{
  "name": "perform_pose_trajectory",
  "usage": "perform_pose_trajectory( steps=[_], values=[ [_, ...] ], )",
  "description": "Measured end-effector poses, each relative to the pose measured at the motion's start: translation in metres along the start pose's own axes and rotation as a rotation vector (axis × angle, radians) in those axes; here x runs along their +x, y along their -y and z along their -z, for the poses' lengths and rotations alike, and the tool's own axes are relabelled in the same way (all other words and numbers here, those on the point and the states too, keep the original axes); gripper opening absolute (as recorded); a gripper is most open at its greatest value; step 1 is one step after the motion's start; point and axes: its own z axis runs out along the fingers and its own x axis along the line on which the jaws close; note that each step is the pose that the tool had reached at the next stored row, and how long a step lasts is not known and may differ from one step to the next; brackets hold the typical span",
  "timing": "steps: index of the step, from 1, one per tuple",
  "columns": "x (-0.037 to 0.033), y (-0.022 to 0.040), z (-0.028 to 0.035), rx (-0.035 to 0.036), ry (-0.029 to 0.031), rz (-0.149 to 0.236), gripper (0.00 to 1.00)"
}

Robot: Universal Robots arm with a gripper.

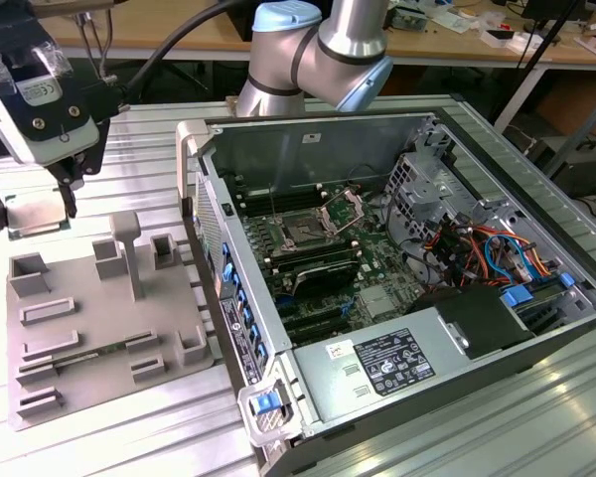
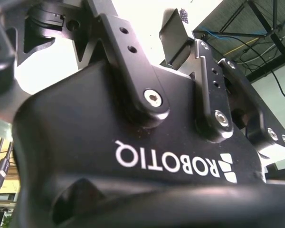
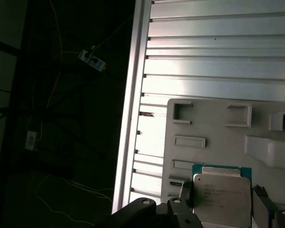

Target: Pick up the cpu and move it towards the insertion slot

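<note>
The cpu (image 1: 38,217), a flat silvery square chip, hangs at the exterior view's left, lifted above the grey tray (image 1: 99,328). My gripper (image 1: 32,209) is shut on it, one finger on each side. In the first wrist view the cpu (image 3: 222,192) sits between the fingers (image 3: 182,191) of my gripper (image 3: 222,209), with the grey tray (image 3: 213,126) below. The insertion slot (image 1: 304,235), a square socket with a dark centre and an open silver frame, lies on the motherboard inside the open computer case, well off to the exterior view's right of the gripper.
The computer case (image 1: 377,298) lies open, its near wall (image 1: 214,248) standing between tray and socket. Upright grey posts (image 1: 126,238) rise from the tray. Black memory slots (image 1: 323,270), cables (image 1: 477,253) and a power supply (image 1: 397,363) surround the socket. The arm's elbow (image 1: 323,45) looms behind the case.
</note>
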Motion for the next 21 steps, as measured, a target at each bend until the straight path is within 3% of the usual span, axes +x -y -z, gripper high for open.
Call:
perform_pose_trajectory(
  steps=[21],
  values=[
    [-0.0171, 0.0021, 0.0001, 0.0000, 0.0000, 0.000, 0.55]
  ],
)
